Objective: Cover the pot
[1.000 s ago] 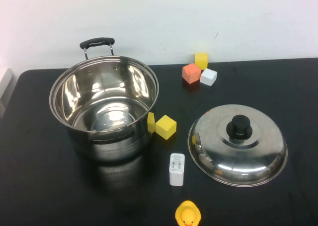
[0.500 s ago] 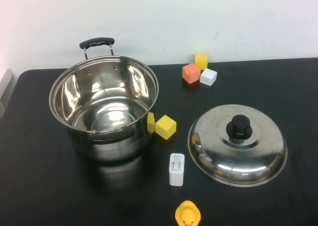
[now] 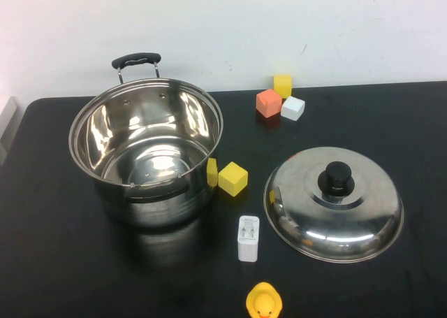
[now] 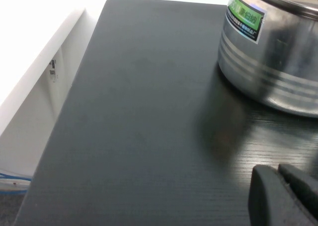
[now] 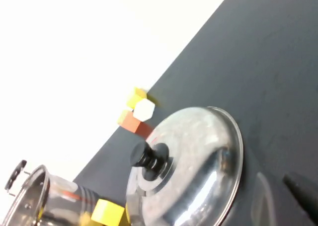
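Observation:
An open steel pot [image 3: 147,154] with a black handle stands uncovered on the left of the black table. Its side with a green label shows in the left wrist view [image 4: 271,52]. The steel lid [image 3: 334,203] with a black knob [image 3: 336,178] lies flat on the table to the pot's right, and also shows in the right wrist view [image 5: 189,166]. Neither gripper shows in the high view. My left gripper [image 4: 276,170] is shut and empty, low over the table on the pot's near left. My right gripper [image 5: 304,192] hangs beside the lid's rim, apart from it.
A yellow cube [image 3: 233,178] lies between pot and lid. A white charger [image 3: 248,238] and a yellow duck [image 3: 264,302] lie near the front. Orange [image 3: 269,103], yellow [image 3: 282,84] and white [image 3: 292,107] cubes sit at the back. The table's left edge [image 4: 74,87] is close.

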